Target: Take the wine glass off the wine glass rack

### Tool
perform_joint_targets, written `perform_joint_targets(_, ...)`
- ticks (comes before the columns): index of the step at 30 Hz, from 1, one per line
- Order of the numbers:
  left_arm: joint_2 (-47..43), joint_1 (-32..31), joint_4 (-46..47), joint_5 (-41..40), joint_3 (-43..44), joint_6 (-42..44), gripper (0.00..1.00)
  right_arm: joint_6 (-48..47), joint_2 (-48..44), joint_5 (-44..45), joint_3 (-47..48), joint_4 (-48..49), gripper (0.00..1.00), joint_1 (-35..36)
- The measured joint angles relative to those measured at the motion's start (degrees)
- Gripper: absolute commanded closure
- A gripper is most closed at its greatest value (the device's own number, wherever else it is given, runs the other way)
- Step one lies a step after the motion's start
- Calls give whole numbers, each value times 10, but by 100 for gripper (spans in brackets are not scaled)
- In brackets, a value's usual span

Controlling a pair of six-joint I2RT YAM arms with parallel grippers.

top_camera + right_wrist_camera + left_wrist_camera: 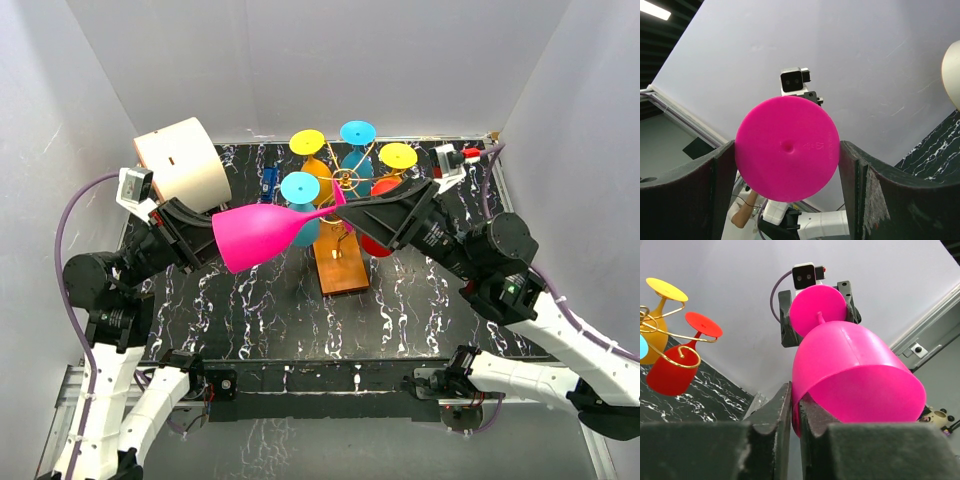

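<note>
Top external | left tool [213, 243] pinches pink wine glass [265, 232] rim, right tool [350, 212] clamps its foot | risk: opposing pulls could snap stem

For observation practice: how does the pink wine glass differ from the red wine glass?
Pink wine glass lies sideways in the air, off the rack; red wine glass hangs foot-up on it. Left gripper and right gripper hold the pink one; none holds the red one. Both are stemmed.

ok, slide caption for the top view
pink wine glass held sideways off the rack, left gripper at its rim, right gripper at its foot
</note>
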Motion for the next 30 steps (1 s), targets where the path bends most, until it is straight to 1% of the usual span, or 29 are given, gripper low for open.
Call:
perform_joint_targets(1,0,0,-11,0,5,6,100,1,2,0,-3,5,36,0)
perform_joint_targets(2,0,0,-23,0,10,14,100,2,5,0,-5,11,29,0)
perform_joint_targets(3,0,2,-37,-3,16,23,100,1,7,0,-5,14,19,0)
perform_joint_targets(4,0,2,-52,-5,22,32,100,-2,8,1,-5,17,8,0)
perform_joint_targets(5,0,2,-68,-7,29,41,100,-5,8,2,-5,16,3,0)
perform_joint_targets(6,0,2,-84,-10,36,50,100,-7,8,4,-5,16,2,0)
perform_joint_targets(10,-3,2,-151,-29,71,90,100,-30,1,28,-8,2,2,1)
perform_joint_targets(14,-4,2,-211,-59,100,127,100,-60,-21,72,-9,-27,2,1)
perform_joint_targets(20,-3,2,-319,-146,153,186,100,-113,-88,176,-9,-80,2,1)
perform_joint_targets(22,1,1,-388,-204,190,212,100,-132,-110,209,-9,-99,2,1)
perform_joint_targets(26,28,1,-548,-373,296,268,100,-165,-155,266,-9,-120,2,1)
perform_joint_targets(30,71,1,-686,-518,375,310,100,-186,-174,302,-9,-136,2,1)
